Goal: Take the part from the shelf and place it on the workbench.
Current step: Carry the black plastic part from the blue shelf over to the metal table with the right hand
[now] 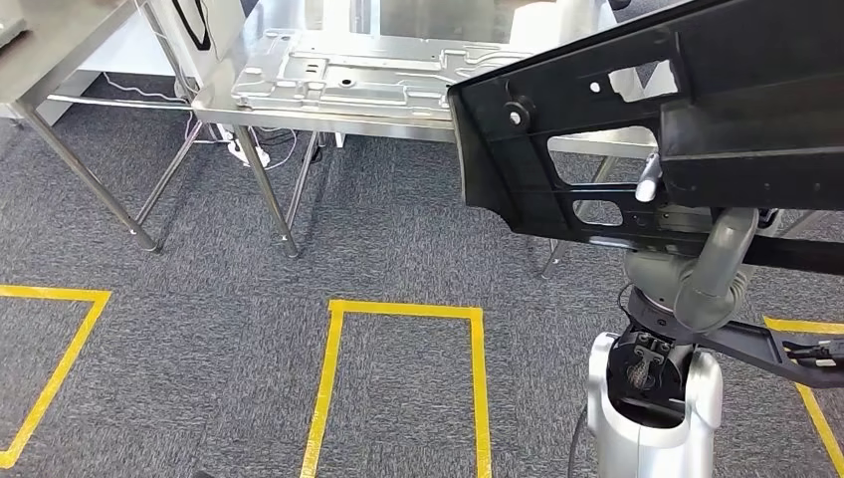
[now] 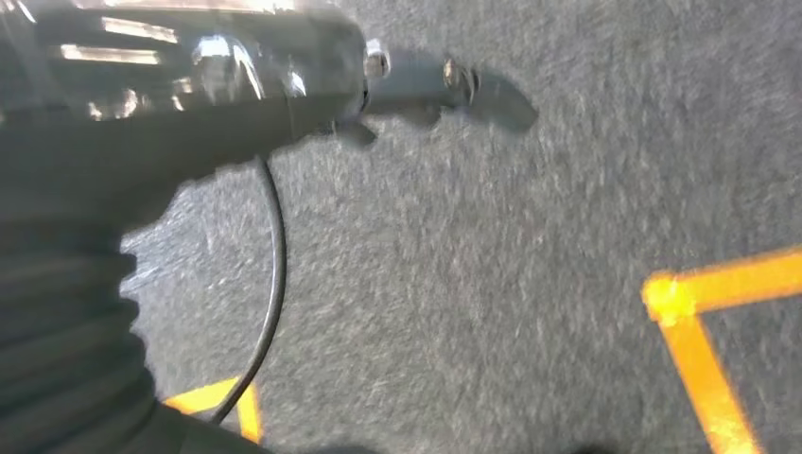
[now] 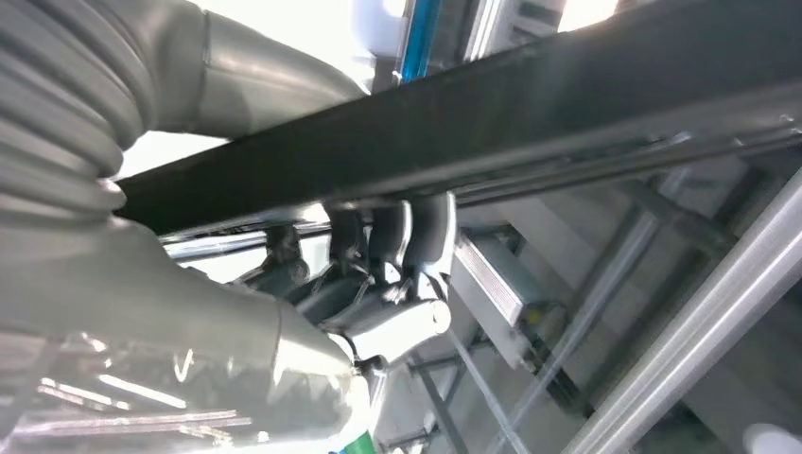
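My right hand (image 3: 378, 274), fingers curled up around its edge, carries the black part (image 1: 637, 129) high at 2 o'clock, clearing the workbench (image 1: 299, 110) at 12; left hand (image 2: 416, 85) unreadable.

You are looking at a factory-style workshop. Grey carpet floor (image 1: 199, 329) carries yellow tape outlines (image 1: 328, 388) marking standing bays across the lower frame. At the upper middle, a steel workbench (image 1: 259, 169) on thin metal legs holds a stamped sheet-metal panel (image 1: 368, 75) on its tabletop. Cables (image 1: 249, 149) trail beneath it at upper left.
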Robot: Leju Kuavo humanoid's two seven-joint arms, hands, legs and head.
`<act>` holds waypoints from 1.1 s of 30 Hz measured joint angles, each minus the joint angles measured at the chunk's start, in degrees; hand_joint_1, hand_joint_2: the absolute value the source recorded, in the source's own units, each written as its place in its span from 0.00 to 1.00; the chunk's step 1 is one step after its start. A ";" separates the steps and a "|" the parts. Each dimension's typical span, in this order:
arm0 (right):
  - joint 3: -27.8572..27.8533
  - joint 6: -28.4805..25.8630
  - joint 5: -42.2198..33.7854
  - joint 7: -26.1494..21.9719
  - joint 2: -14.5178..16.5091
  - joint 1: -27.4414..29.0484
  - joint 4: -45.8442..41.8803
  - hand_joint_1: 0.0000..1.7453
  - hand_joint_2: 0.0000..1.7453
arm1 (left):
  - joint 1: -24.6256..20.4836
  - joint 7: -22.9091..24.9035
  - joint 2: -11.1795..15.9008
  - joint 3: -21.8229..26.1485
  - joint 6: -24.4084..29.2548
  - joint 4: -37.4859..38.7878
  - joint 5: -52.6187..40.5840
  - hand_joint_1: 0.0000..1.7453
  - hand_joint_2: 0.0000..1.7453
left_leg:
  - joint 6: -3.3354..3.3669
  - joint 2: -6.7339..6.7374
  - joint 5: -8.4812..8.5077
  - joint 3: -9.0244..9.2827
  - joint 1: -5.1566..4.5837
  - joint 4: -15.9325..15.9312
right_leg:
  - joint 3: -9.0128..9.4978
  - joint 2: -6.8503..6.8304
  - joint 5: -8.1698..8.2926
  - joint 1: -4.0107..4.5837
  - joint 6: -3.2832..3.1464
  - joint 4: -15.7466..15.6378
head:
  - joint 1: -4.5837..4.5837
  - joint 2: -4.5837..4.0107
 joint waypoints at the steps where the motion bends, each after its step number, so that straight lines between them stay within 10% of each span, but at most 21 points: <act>1: 0.02 -0.01 0.01 0.01 -0.02 -0.04 0.00 1.00 1.00 | -0.01 -0.02 0.00 0.00 0.01 -0.01 0.00 0.00 1.00 | 0.26 0.05 0.06 0.05 0.07 -0.04 | -0.30 -0.13 -0.64 -0.04 0.14 0.82 | 0.15 0.00; 5: 0.10 -0.13 0.11 0.02 -0.05 0.01 0.00 1.00 1.00 | 0.00 -0.05 0.00 0.02 0.01 -0.01 -0.07 0.00 1.00 | 0.83 0.38 -0.03 0.11 0.20 -0.09 | -6.24 -0.45 -6.64 -0.10 0.55 13.13 | 1.07 0.00; 7: 0.09 -0.19 0.16 0.04 -0.13 0.10 0.00 1.00 1.00 | 0.00 -0.05 0.00 0.01 0.01 -0.01 -0.11 0.00 1.00 | 0.91 0.45 -0.15 0.21 0.20 -0.08 | -7.58 -0.46 -6.32 -0.11 0.58 15.41 | 1.40 0.00; 12: 0.11 -0.19 0.15 0.08 -0.18 -0.25 0.00 1.00 1.00 | 0.02 -0.12 0.00 0.01 0.01 -0.01 -0.25 0.00 1.00 | 0.31 0.84 -0.68 0.86 -0.09 -0.14 | -0.81 -2.21 0.44 0.47 0.28 0.64 | 2.56 0.00; 17: -0.02 -0.17 0.07 0.08 -0.22 -0.43 -0.05 1.00 1.00 | -0.09 -0.18 0.01 -0.02 0.02 -0.03 -0.36 0.00 1.00 | -1.00 1.56 -2.20 0.92 -0.16 1.14 | -0.31 -0.81 0.55 0.28 -0.84 -0.51 | 1.83 0.00; 22: -0.08 -0.15 0.05 0.15 -0.20 -0.27 -0.05 1.00 1.00 | -0.06 -0.18 0.02 -0.02 0.01 -0.03 -0.41 0.00 1.00 | -1.05 0.73 -7.58 -5.77 -0.50 15.03 | 0.01 0.99 0.45 0.27 -1.77 -0.56 | 0.30 0.00; 26: -0.13 -0.14 0.05 0.17 -0.20 -0.27 -0.04 1.00 1.00 | -0.07 -0.21 0.04 -0.03 0.03 -0.04 -0.42 0.00 1.00 | -0.96 -1.63 -1.18 -0.50 -0.05 3.12 | 0.25 3.09 0.04 0.23 -1.18 -0.19 | 0.05 0.00; 30: -0.15 -0.11 0.05 0.14 -0.20 -0.22 -0.06 1.00 1.00 | -0.03 -0.30 0.00 -0.03 -0.01 -0.04 -0.44 0.00 1.00 | -0.19 -2.08 -0.85 1.09 -0.18 -0.22 | -0.13 4.74 0.04 0.11 -0.14 -0.15 | 0.13 0.00; 33: -0.19 -0.09 0.04 0.13 -0.22 -0.25 -0.07 1.00 1.00 | -0.15 -0.45 -0.05 -0.01 0.01 -0.05 -0.45 0.00 1.00 | 0.76 -0.53 -0.94 1.45 0.10 -0.46 | -1.95 2.31 -1.83 0.21 0.44 3.30 | 0.72 0.00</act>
